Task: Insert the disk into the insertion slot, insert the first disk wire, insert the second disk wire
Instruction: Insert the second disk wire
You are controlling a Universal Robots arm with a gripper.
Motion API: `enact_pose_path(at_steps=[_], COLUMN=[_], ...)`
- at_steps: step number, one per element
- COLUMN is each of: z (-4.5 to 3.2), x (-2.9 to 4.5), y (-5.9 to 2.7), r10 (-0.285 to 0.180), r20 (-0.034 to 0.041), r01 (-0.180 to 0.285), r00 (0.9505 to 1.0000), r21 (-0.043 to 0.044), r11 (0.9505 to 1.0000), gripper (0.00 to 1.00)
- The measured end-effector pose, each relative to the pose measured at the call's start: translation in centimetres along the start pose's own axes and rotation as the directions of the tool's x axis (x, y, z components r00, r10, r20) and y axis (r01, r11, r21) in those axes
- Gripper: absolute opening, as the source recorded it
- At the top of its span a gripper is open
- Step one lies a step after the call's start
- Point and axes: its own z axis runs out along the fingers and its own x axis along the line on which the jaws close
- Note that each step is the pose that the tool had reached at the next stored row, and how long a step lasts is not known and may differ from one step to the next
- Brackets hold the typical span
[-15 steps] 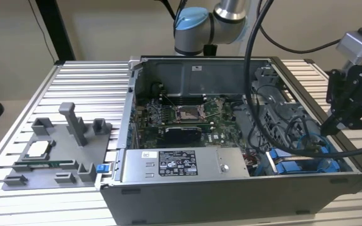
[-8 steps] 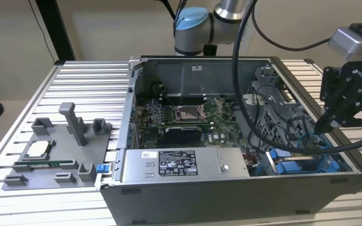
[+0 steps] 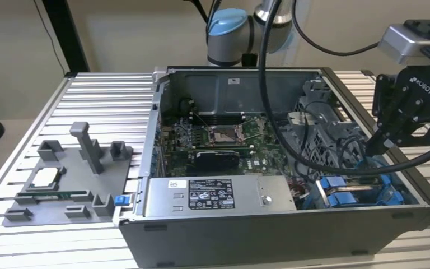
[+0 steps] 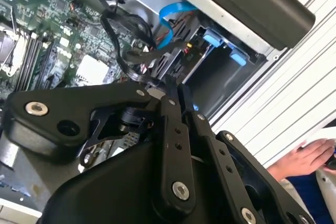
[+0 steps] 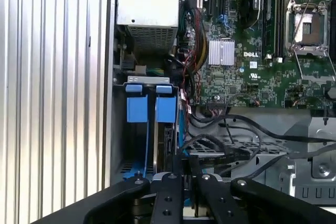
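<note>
Exterior view: we see the open computer case on the ribbed counter, with the claw lowered over the insertion slot at the case's front corner on the exterior view's right. Second wrist view: the claw's fingers are pressed together on a black cable. First wrist view: blue tabs line the slot; we cannot make out the disk.

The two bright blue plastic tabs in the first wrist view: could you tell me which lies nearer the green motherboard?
The bright blue plastic tab beside the black cables; the other blue tab sits toward the case wall.
</note>
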Motion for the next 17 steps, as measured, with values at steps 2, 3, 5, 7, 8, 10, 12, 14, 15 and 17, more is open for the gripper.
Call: enact_pose_path(at_steps=[2, 3, 5, 7, 8, 10, 12, 14, 15, 17], z=[0.14, 0.24, 0.55, 0.88, 1.05, 1.40, 1.77, 2.10, 2.24, 2.52], x=[0.01, 0.02, 0.07, 0.14, 0.18, 0.25, 0.33, 0.42, 0.50, 0.70], y=[0.64, 0.90, 1.30, 1.53, 1.64, 1.86, 2.07, 2.16, 2.17, 2.17], r10=[0.000, 0.001, 0.001, 0.001, 0.001, 0.001, 0.001, 0.001, 0.001, 0.001], r20=[0.0007, 0.0008, 0.0012, 0.0011, 0.0010, 0.0010, 0.0010, 0.0012, 0.0013, 0.0010], r01=[0.000, -0.001, -0.001, -0.001, -0.001, -0.001, -0.001, -0.001, -0.001, -0.001], r00=[1.0000, 1.0000, 1.0000, 1.0000, 1.0000, 1.0000, 1.0000, 1.0000, 1.0000, 1.0000], r21=[0.0004, 0.0006, 0.0024, 0.0079, 0.0114, 0.0175, 0.0234, 0.0299, 0.0331, 0.0391], r11=[1.0000, 1.0000, 1.0000, 1.0000, 0.9999, 0.9998, 0.9997, 0.9996, 0.9995, 0.9992], gripper=[0.00, 0.00, 0.00, 0.00, 0.00, 0.00, 0.00, 0.00, 0.00, 0.00])
